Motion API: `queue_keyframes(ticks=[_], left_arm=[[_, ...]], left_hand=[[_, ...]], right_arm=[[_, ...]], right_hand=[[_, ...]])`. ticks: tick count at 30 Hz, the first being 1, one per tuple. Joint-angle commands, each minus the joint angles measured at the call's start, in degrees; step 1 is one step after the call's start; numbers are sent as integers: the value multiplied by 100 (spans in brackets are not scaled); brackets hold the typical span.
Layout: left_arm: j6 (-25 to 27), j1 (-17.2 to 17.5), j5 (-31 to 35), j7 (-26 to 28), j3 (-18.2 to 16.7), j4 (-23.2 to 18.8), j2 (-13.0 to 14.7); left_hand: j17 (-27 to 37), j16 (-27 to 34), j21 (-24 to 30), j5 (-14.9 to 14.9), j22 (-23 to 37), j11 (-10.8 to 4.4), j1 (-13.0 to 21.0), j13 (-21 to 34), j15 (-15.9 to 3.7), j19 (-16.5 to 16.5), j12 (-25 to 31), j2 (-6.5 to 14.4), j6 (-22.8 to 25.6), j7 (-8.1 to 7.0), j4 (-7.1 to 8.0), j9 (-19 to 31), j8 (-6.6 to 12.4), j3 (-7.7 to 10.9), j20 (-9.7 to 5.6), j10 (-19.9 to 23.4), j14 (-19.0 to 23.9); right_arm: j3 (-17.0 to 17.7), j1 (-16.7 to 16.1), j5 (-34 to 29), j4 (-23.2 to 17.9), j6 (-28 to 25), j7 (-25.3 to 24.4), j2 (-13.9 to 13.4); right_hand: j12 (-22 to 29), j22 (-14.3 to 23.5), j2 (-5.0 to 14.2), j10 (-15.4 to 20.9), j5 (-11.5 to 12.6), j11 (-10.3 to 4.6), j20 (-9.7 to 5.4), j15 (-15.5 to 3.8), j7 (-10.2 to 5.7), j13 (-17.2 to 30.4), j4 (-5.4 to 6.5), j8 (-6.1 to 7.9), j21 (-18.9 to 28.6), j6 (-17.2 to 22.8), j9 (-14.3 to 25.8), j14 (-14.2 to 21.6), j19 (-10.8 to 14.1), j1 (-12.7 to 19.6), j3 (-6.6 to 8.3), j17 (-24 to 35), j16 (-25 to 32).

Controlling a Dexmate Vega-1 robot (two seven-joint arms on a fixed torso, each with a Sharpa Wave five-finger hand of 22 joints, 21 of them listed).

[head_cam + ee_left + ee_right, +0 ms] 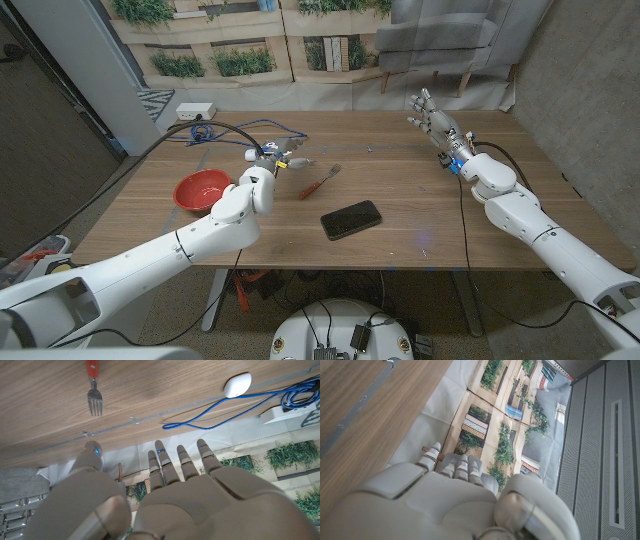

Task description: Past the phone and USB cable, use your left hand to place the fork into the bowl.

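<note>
Wooden table [420,240] seen from above, with a backdrop of printed planters and greenery standing behind its far edge. Near the table's left edge sits a red bowl [202,188]. Toward the middle lies a fork [320,182] with a red handle, its metal tines pointing toward the far edge; it rests on the wood, touched by nothing. Just nearer the front edge from the fork lies a black phone [351,219], face up and set at a slant. A blue cable [262,127] loops along the far left part of the table, beside a small white box [196,110] at the far left corner. The left hand [266,161] hovers between the bowl and the fork, fingers spread and holding nothing. The right hand [432,116] is raised near the far right corner, fingers also apart and empty.
</note>
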Motion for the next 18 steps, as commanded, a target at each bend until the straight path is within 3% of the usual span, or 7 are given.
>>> queue_keyframes(ticks=[1, 18], left_arm=[[-327, 112, 272, -149, -49, 103, -28], [-251, 136, 735, -589, -32, 146, -171]], left_hand=[[2, 15, 29, -22, 21, -13, 79, 30, 12, 26, -6, 0, 18, 15, -14, 16, -13, 13, 12, 30, 15], [2, -12, 13, -40, 21, -20, 124, 46, 30, 7, -33, 15, -4, 13, -5, 18, -39, 1, 45, 17, -26]], right_arm=[[7, -55, 49, -39, -3, 7, 11], [-45, -14, 53, 60, 73, 141, 52]], right_hand=[[3, 29, 1, 37, -23, 32, 11, -58, -19, 28, -6, 7, 17, 40, 33, 15, 38, 44, 36, 8, 8], [8, 29, 4, 63, -28, 3, 9, -56, -14, 29, -6, 7, 18, 46, 34, 26, 45, 46, 45, 8, 10]])
